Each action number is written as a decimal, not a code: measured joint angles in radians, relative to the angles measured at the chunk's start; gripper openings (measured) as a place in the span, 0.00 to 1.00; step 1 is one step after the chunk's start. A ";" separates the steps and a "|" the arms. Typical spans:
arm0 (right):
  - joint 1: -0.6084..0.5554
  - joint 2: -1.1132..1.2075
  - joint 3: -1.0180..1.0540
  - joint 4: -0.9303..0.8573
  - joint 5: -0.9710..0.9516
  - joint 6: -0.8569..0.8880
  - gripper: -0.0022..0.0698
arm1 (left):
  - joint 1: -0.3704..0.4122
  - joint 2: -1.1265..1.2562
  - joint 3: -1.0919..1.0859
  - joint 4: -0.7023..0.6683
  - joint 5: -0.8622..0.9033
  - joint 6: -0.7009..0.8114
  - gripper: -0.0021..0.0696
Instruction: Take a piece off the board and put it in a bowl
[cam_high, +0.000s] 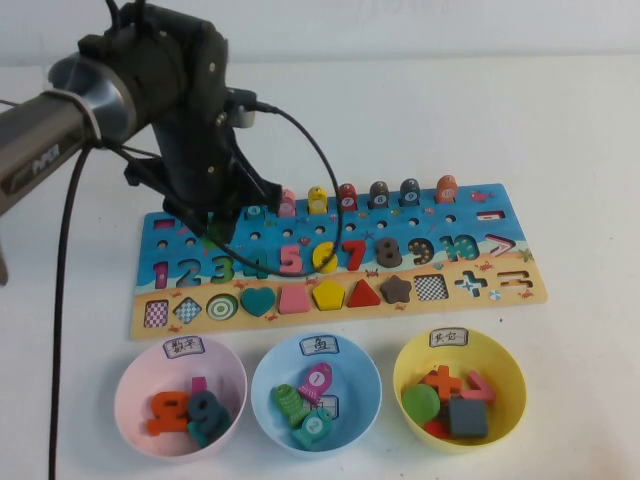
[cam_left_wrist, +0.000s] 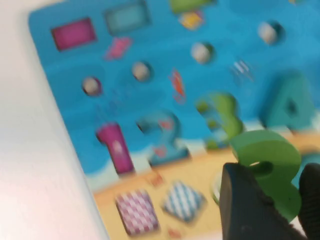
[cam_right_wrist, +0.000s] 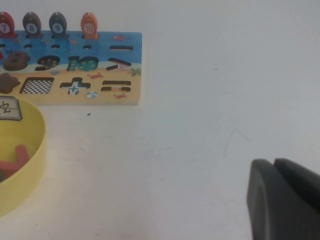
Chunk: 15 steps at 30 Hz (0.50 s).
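My left gripper (cam_left_wrist: 277, 200) is shut on the bright green "3" (cam_left_wrist: 265, 160) and holds it just above the board (cam_left_wrist: 150, 50), near its empty greenish "3" slot (cam_left_wrist: 220, 112) and next to the teal "4" (cam_left_wrist: 292, 102). In the high view the left gripper (cam_high: 203, 225) is over the board's (cam_high: 500, 290) left part, its fingers hidden under the wrist. The pale pink bowl (cam_high: 130, 385) stands in front of the board at the left and holds an orange and a dark grey numeral. My right gripper (cam_right_wrist: 280, 200) is shut and empty over bare table, out of the high view.
A light blue bowl (cam_high: 262, 385) with fish pieces and a yellow bowl (cam_high: 510, 375) with shapes and signs stand in a row right of the pink bowl. Fish pegs (cam_high: 378, 193) stand along the board's far edge. The yellow bowl's rim (cam_right_wrist: 37, 145) shows in the right wrist view.
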 joint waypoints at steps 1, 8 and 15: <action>0.000 0.000 0.000 0.000 0.000 0.000 0.01 | -0.021 -0.025 0.024 0.015 0.001 0.001 0.29; 0.000 0.000 0.000 0.000 0.000 0.000 0.01 | -0.172 -0.208 0.190 0.024 -0.008 0.016 0.29; 0.000 0.000 0.000 0.002 0.000 0.000 0.01 | -0.241 -0.343 0.332 0.012 -0.010 0.033 0.29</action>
